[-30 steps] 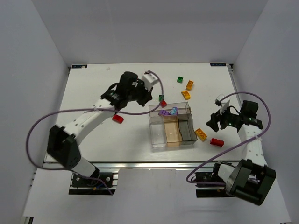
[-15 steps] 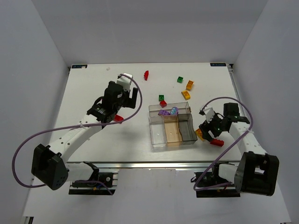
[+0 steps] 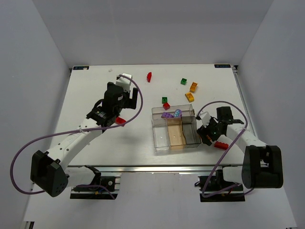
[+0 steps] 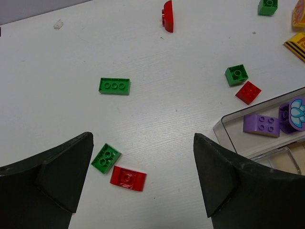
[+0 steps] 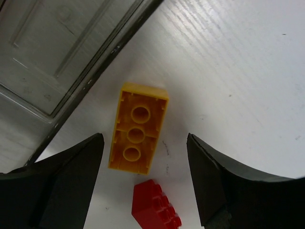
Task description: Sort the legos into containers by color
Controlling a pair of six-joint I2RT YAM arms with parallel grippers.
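right gripper point(image 5: 144, 137) spread wide, yellow brick point(image 5: 137, 125) upside down in the gap, beside the tray point(image 5: 97, 71), near the table point(image 3: 95, 152) right edge

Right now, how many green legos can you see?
4. One green lego sits far back, one near the tray, a long three-stud one by itself, and one nearest the left wrist camera, beside a red brick. More could be hidden.
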